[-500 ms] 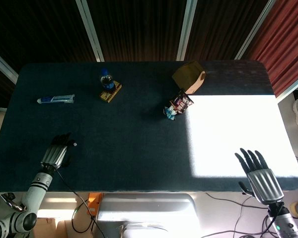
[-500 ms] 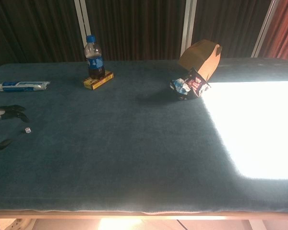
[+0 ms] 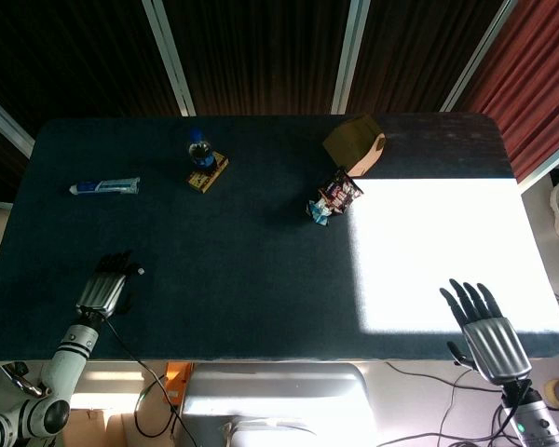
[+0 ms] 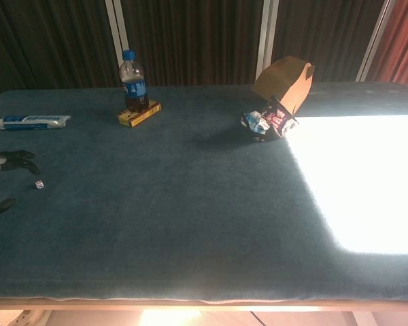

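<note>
- Two hands are showing over the near edge of the dark blue table (image 3: pixel 261 279); both are holding nothing.
- Left hand (image 3: pixel 104 285) is hovering low over the cloth with its fingers (image 4: pixel 17 161) apart and slightly curled; it is gripping nothing.
- One small white die (image 4: pixel 39 184) is lying just beside the fingertips of this hand, a little to the right of them; I cannot tell if a fingertip is touching it.
- Farther ahead of the left hand, well apart from it, a toothpaste tube (image 3: pixel 104 187) is lying flat; beyond that and toward the middle, a blue-capped bottle (image 3: pixel 198 151) is standing upright, touching a yellow box (image 3: pixel 208 172).
- Right hand (image 3: pixel 483 328) is staying at the near corner with fingers spread wide and pointing forward; it is touching nothing, and it is showing only in the head view.
- Far ahead of the right hand and toward the middle, a crumpled snack bag (image 3: pixel 334 196) is lying just beside a brown paper bag (image 3: pixel 353 142), at the edge of the bright sunlit patch.
</note>
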You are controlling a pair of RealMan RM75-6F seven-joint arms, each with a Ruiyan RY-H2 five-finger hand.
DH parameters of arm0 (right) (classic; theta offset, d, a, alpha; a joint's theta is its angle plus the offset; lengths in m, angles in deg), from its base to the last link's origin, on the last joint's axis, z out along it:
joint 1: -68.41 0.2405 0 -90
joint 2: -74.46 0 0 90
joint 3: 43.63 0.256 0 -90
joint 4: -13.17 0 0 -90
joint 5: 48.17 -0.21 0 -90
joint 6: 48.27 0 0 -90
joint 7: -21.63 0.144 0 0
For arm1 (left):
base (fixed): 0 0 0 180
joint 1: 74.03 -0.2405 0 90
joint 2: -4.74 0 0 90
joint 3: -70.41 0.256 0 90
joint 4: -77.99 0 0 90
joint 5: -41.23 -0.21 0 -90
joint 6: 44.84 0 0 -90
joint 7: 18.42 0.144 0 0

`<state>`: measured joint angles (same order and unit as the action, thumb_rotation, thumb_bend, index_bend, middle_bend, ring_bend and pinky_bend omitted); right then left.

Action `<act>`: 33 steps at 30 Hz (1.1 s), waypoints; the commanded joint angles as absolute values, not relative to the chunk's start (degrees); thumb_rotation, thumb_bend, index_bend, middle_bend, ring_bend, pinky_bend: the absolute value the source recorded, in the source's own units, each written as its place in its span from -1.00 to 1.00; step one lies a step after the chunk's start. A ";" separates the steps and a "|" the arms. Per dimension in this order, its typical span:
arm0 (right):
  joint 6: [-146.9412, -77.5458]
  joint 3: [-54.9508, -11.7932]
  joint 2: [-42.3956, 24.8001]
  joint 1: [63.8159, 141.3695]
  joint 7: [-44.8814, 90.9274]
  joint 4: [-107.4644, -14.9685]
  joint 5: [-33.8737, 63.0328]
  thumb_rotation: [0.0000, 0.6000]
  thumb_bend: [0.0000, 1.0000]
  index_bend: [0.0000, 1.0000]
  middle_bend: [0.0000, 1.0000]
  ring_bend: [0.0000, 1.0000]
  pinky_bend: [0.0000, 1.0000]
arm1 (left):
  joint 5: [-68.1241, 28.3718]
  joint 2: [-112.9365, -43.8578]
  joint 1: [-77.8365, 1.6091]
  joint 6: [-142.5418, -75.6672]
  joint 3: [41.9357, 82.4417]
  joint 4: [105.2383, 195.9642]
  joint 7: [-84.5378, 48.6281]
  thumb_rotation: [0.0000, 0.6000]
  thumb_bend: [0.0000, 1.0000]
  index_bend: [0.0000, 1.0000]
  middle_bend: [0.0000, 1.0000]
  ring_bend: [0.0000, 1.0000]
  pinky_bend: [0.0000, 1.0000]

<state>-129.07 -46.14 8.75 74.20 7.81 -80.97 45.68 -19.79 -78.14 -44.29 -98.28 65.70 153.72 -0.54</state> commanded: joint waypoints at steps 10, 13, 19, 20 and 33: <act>-129.23 -46.13 8.89 74.15 8.23 -80.81 45.77 1.00 -0.56 -1.00 -1.00 -1.00 -1.00 | -18.24 -79.10 -43.70 -97.00 66.19 152.99 1.34 0.97 -0.03 -0.52 -1.00 -1.00 -0.90; -129.34 -46.07 8.94 74.11 8.30 -80.84 45.70 1.00 -0.56 -1.00 -1.00 -1.00 -1.00 | -17.98 -79.30 -43.60 -96.79 66.23 152.74 1.50 0.97 -0.03 -0.52 -1.00 -1.00 -0.90; -129.23 -46.04 8.92 74.16 8.23 -80.82 45.65 1.00 -0.56 -1.00 -1.00 -1.00 -1.00 | -17.80 -79.49 -43.61 -96.75 66.37 152.41 1.59 0.97 -0.03 -0.52 -1.00 -1.00 -0.90; -129.20 -46.04 8.91 74.18 8.20 -80.83 45.66 1.00 -0.56 -1.00 -1.00 -1.00 -1.00 | -17.80 -79.50 -43.61 -96.72 66.41 152.40 1.60 0.97 -0.03 -0.52 -1.00 -1.00 -0.90; -129.14 -46.02 8.80 74.16 7.88 -80.82 45.53 1.00 -0.56 -1.00 -1.00 -1.00 -1.00 | -22.94 -77.98 -46.38 -101.07 69.13 156.11 0.18 0.97 -0.03 -0.52 -1.00 -1.00 -0.90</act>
<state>-129.14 -46.02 8.79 74.17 7.87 -80.82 45.53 -21.33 -78.43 -45.63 -99.70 68.40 155.08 0.69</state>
